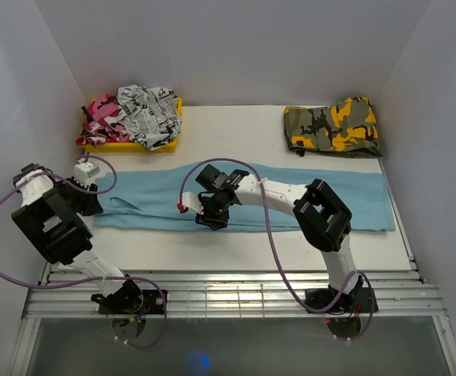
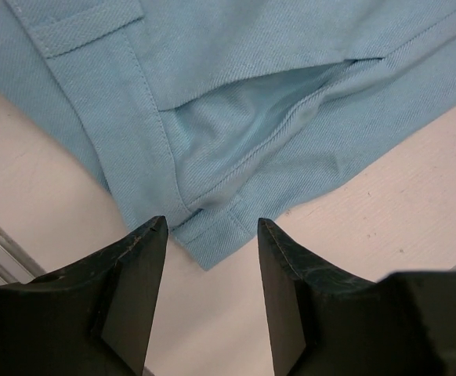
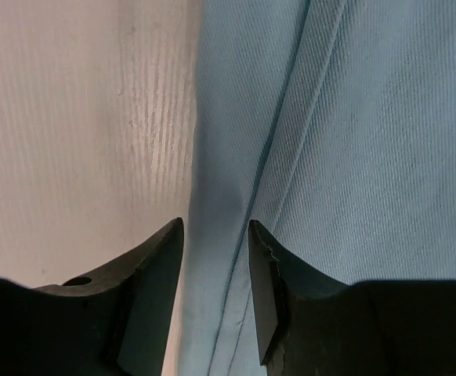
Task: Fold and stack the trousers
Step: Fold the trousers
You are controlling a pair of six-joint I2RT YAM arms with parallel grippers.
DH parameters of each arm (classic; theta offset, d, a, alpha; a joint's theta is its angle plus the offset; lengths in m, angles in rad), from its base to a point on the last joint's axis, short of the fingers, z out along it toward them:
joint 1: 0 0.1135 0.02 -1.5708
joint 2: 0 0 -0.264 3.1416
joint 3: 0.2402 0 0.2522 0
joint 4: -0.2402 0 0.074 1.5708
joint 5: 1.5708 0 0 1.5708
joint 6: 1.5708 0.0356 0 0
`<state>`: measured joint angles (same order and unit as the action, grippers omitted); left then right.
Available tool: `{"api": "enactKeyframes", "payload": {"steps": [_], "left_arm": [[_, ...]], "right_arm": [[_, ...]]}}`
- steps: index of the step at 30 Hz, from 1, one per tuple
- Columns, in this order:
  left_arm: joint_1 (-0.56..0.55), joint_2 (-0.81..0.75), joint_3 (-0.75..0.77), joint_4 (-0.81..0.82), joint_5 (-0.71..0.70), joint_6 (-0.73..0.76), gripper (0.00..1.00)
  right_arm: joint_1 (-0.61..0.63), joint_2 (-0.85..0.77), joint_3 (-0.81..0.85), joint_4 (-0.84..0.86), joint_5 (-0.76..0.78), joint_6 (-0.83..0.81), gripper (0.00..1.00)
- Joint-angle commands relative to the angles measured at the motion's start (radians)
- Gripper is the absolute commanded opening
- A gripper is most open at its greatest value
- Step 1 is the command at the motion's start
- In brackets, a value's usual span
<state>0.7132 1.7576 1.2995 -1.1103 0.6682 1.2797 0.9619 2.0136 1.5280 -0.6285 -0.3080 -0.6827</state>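
**Both arms poised over the blue trousers, jaws apart**

The wrist cameras catch what the overhead view cannot. The left gripper (image 2: 212,235) hangs over a waistband corner of the trousers (image 2: 236,102), where a pocket (image 2: 251,106) gapes open. Its fingers are spread and hold nothing. The right gripper (image 3: 216,235) straddles the near long edge of the cloth where it meets the bare table (image 3: 79,117). Its fingers are parted too, with no cloth pinched between them.

Only the overhead camera takes in the whole scene. The trousers lie flat in a long band across the middle of the table, waist to the left. In the far left corner a yellow tray (image 1: 165,142) holds a heap of two garments, a pink camouflage piece (image 1: 101,113) and a black-and-white print (image 1: 150,110). At the far right a folded yellow-green camouflage garment (image 1: 334,129) lies straight on the table.

The left arm bends out toward the left wall, with its wrist turned in to the trousers' left end. The right arm rises from the near right, elbow over the cloth, its forearm stretched left to the middle of the band.
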Motion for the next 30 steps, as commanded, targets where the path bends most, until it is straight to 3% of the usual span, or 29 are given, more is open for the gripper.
{"api": "enactKeyframes", "payload": {"steps": [1,8,18,30], "left_arm": [[0.0,-0.079,-0.032,0.038,0.051,0.084,0.61],[0.0,-0.101,-0.077,0.052,0.087,0.135,0.61],[0.005,-0.118,-0.094,0.044,0.088,0.153,0.61],[0.012,-0.093,-0.086,0.049,0.093,0.162,0.62]], "right_arm": [[0.009,0.036,0.043,0.073,0.093,0.051,0.45],[0.011,0.051,0.023,0.153,0.145,0.084,0.43],[0.009,-0.059,0.004,0.168,0.041,0.107,0.44],[0.009,0.056,-0.02,0.174,0.138,0.035,0.44]]}}
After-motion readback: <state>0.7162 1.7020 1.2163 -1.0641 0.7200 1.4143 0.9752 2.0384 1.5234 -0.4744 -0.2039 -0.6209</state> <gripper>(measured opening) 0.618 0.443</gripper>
